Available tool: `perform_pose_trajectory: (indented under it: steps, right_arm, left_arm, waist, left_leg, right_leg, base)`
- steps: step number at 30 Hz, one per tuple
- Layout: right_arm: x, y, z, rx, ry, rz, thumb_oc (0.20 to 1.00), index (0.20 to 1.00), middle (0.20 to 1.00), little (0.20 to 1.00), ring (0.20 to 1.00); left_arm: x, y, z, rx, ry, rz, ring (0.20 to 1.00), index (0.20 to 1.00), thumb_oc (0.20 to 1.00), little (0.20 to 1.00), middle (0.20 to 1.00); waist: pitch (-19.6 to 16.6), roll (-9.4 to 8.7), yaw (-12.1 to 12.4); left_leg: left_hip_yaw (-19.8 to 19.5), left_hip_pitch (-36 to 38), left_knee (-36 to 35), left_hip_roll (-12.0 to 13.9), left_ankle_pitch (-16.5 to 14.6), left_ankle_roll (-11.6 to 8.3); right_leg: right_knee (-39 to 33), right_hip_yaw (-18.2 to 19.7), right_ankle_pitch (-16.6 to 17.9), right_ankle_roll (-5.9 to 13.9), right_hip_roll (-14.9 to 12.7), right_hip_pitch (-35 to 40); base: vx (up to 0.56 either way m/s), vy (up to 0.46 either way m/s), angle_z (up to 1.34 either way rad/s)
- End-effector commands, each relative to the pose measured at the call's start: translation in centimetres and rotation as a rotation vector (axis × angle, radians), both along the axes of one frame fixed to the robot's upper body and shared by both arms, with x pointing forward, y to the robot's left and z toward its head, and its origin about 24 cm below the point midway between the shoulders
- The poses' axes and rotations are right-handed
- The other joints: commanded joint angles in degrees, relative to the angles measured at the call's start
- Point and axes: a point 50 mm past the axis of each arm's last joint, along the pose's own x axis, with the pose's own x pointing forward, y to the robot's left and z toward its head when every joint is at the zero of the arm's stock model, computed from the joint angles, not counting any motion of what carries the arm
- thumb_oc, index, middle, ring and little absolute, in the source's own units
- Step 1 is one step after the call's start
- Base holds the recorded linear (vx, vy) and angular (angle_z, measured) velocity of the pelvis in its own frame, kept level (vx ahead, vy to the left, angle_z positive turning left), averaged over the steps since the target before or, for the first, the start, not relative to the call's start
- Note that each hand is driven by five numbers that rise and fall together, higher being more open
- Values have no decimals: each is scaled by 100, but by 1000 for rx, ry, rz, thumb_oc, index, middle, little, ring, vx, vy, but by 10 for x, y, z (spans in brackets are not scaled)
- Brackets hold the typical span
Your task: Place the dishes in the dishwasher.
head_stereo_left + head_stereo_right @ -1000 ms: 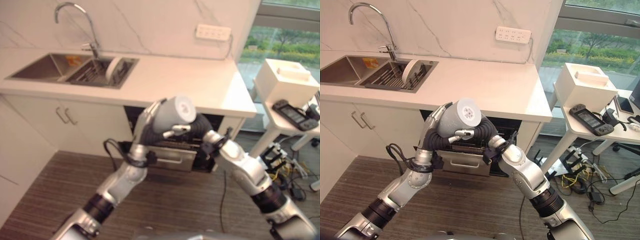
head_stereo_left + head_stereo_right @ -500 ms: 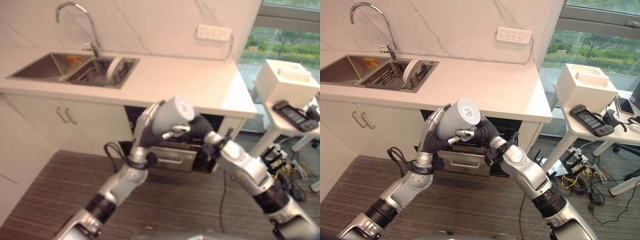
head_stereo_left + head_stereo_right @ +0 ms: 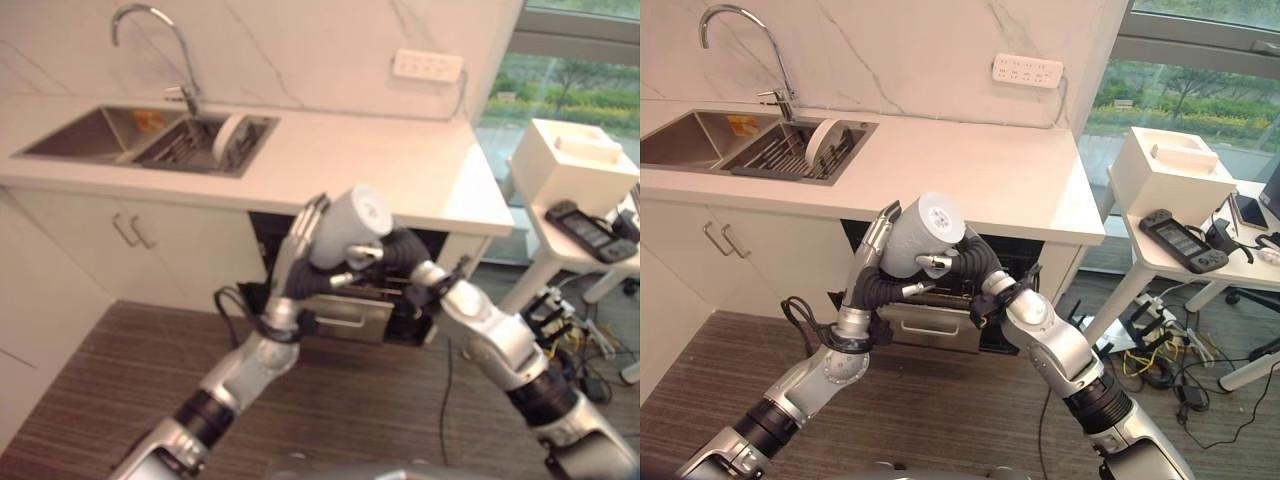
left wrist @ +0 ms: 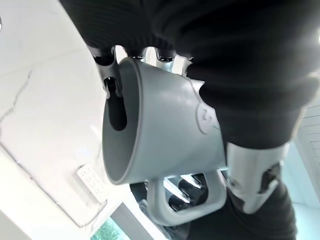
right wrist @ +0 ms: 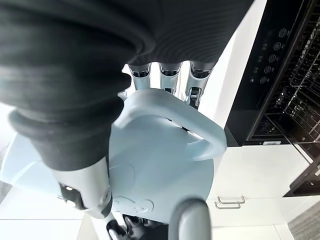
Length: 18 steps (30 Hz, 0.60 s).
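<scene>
A grey mug (image 3: 352, 222) is held up in front of the open dishwasher (image 3: 345, 310), bottom toward me, tilted. My right hand (image 3: 400, 255) is curled round the mug from the right, its fingers (image 5: 170, 75) behind the mug (image 5: 160, 165) by the handle. My left hand (image 3: 875, 255) stands at the mug's left side with its fingers (image 3: 885, 218) straight along the wall. In the left wrist view one fingertip (image 4: 112, 85) reaches over the rim of the mug (image 4: 165, 135).
A white counter (image 3: 400, 165) runs above the dishwasher, whose dark rack (image 5: 295, 100) is pulled out. The sink (image 3: 90, 135) at the left has a tap (image 3: 150, 40) and a white plate (image 3: 228, 135) in a rack. A side table (image 3: 1180, 250) stands at the right.
My left hand's fingers have straightened from their curl round the mug. The mug has tipped slightly, its bottom end rising, staying in my right hand.
</scene>
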Motion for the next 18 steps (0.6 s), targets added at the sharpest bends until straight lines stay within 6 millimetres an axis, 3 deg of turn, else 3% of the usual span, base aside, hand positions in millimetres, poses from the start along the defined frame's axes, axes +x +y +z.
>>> perform_pose_trajectory:
  steps: [1, 7, 13, 16, 18]
  right_arm:
    - [3, 20, 59, 147, -251, 82, 200, 200, 200, 200, 200]
    - [6, 7, 47, 147, -220, 25, 200, 200, 200, 200, 200]
    - [3, -24, 34, 140, -203, -81, 200, 200, 200, 200, 200]
    - [-7, -40, 23, 156, -189, -137, 200, 200, 200, 200, 200]
    - [-12, -47, 19, 164, -191, -146, 200, 200, 200, 200, 200]
  left_arm:
    - [3, -18, 12, -27, -18, -142, 1000, 1000, 1000, 1000, 1000]
    - [10, -10, 15, -98, 44, -105, 1000, 1000, 1000, 1000, 1000]
    - [8, 28, 40, -167, 88, -57, 1000, 1000, 1000, 1000, 1000]
    - [-1, 46, 46, -201, 108, -26, 1000, 1000, 1000, 1000, 1000]
    - [-7, 57, 49, -215, 101, -4, 1000, 1000, 1000, 1000, 1000]
  waist:
    - [-16, -120, 91]
    - [-14, -98, 39]
    - [59, -30, 137]
    - [162, -17, 147]
    - [279, 6, 163]
  left_leg:
    - [22, 257, 222, 51, -541, 44]
    - [59, 282, 222, 0, -558, 78]
    - [-105, 259, 222, -234, -567, 186]
    - [-419, 230, 222, -473, -540, 331]
    - [-544, 221, 222, -533, -460, 387]
  right_leg:
    - [-417, 97, 483, 559, -234, 287]
    - [-417, 120, 513, 592, -285, 281]
    - [-417, 98, 620, 707, -461, 259]
    - [-417, 282, 923, 697, -419, 304]
    - [-417, 135, 1164, 675, -222, 408]
  base:
    - [7, 41, 0]
    - [13, 78, 0]
    - [-7, 173, 4]
    - [17, 148, 9]
    - [15, 48, 7]
